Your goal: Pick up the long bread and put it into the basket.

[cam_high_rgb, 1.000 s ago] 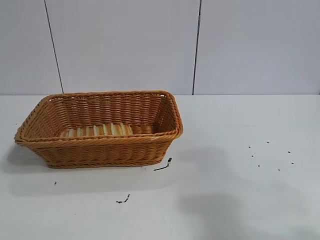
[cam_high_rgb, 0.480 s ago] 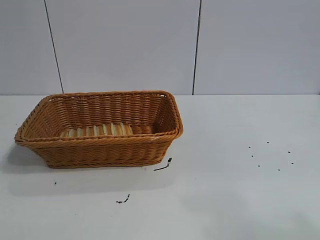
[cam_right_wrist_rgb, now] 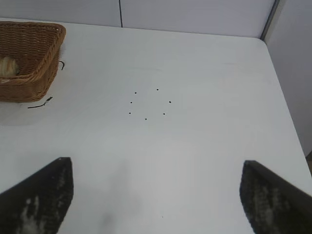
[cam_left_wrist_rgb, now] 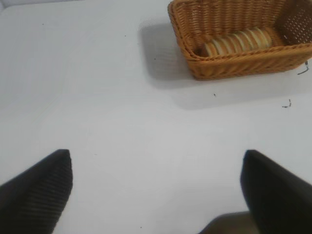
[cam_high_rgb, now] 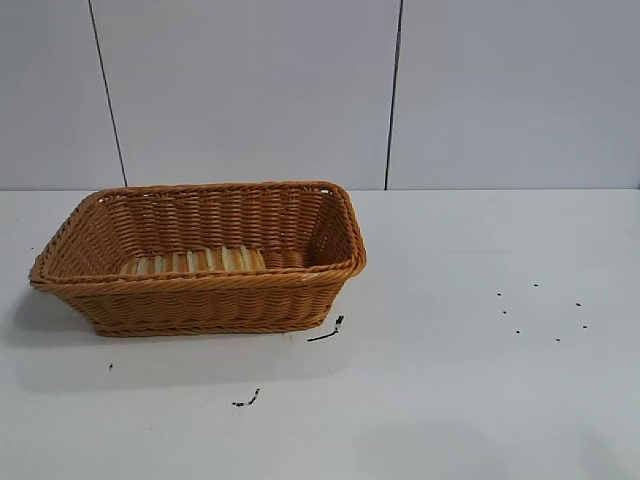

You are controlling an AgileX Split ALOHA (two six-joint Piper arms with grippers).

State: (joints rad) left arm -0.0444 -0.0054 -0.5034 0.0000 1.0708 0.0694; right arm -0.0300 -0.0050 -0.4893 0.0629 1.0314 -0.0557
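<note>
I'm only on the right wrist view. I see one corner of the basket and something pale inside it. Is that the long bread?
Observer: Yes. The long bread lies flat on the floor of the basket, along its near wall.
Operator: Is either arm holding anything?
Observer: No. The left gripper is open above bare table, well away from the basket.
Operator: And mine?
Observer: The right gripper is open too, with nothing between its fingers; neither arm appears in the exterior view.
Operator: Anything else by the basket?
Observer: Only small dark scraps on the table by its near right corner.
</note>
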